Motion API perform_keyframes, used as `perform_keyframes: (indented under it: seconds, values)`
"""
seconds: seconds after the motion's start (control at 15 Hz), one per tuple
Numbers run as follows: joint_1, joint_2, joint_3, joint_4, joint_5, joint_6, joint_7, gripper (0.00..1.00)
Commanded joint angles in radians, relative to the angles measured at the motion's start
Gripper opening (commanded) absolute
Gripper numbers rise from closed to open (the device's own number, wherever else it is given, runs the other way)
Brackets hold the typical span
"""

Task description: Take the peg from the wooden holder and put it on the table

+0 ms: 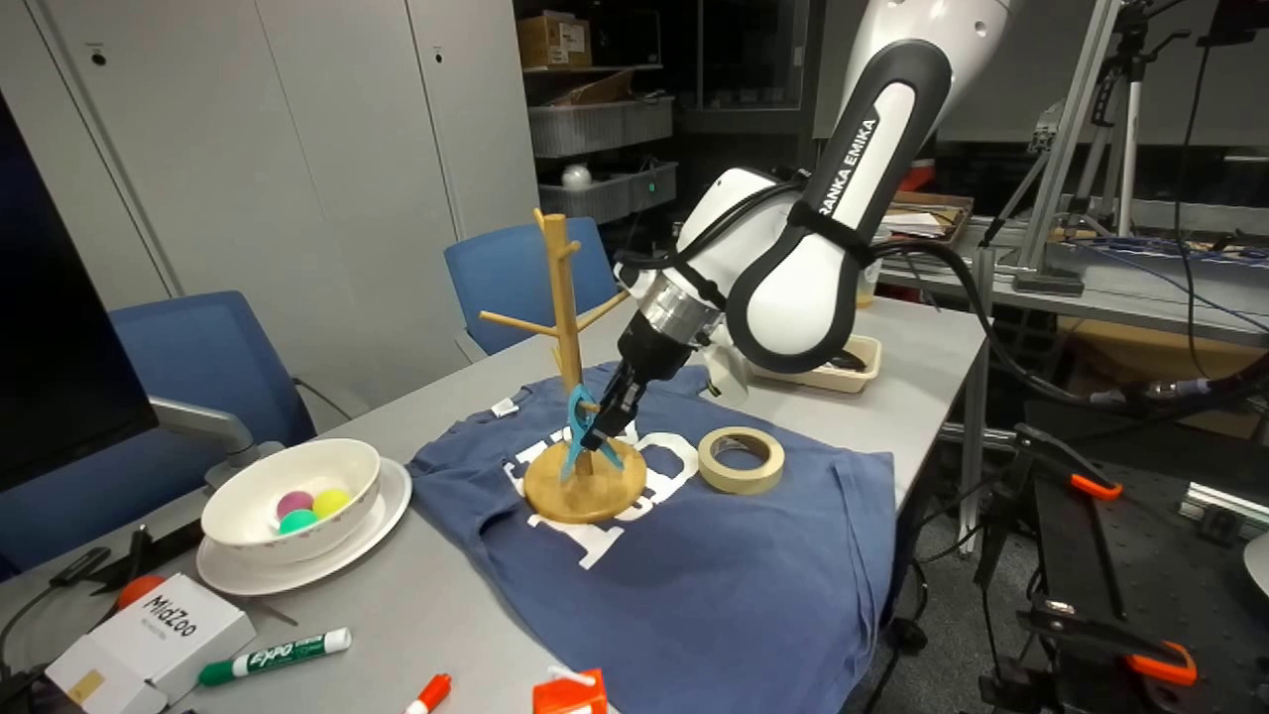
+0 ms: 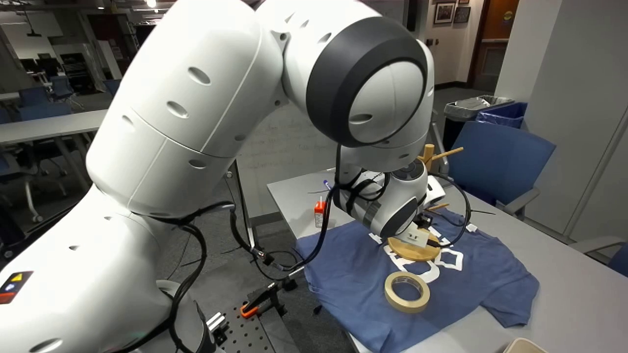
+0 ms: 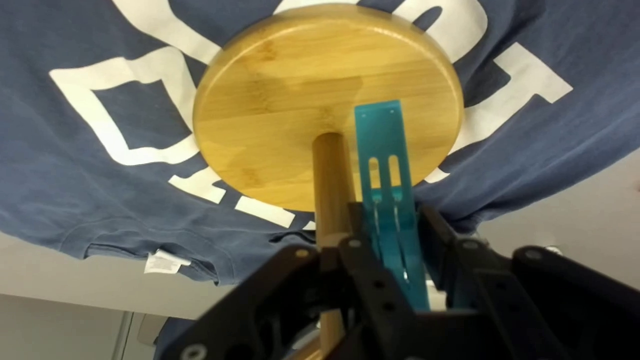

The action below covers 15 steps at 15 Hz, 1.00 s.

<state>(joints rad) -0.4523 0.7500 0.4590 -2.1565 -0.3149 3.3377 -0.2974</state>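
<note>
End effector (image 3: 392,217) pinching blue peg (image 3: 386,200), right by the wooden holder (image 1: 562,297), blue shirt (image 1: 694,585) under it, grey counter (image 1: 416,585) below

Holder (image 1: 568,342) and tape (image 1: 744,481) rest on the shirt (image 1: 694,570).

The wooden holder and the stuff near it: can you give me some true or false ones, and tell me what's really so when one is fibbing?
1. The wooden holder stands on the blue shirt. True.
2. The tape roll hangs from the wooden holder. False: the tape roll lies flat on the blue shirt.
3. In the wrist view, the peg is between the jaws of the tool. True.
4. Three balls show in the white bowl. True.
5. The green marker lies on the blue shirt. False: the green marker lies on the table.
</note>
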Motion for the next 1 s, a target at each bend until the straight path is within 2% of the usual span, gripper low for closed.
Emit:
perform_keyframes:
  seconds: [0.0,0.53,0.93]
  values:
    - [-0.042,0.006,0.033,-0.021,-0.043,0.041,0.02,0.08]
    - [-0.1,-0.034,0.097,-0.111,-0.067,0.057,0.032,0.08]
    - [-0.111,-0.065,0.104,-0.166,-0.132,0.112,0.066,0.08]
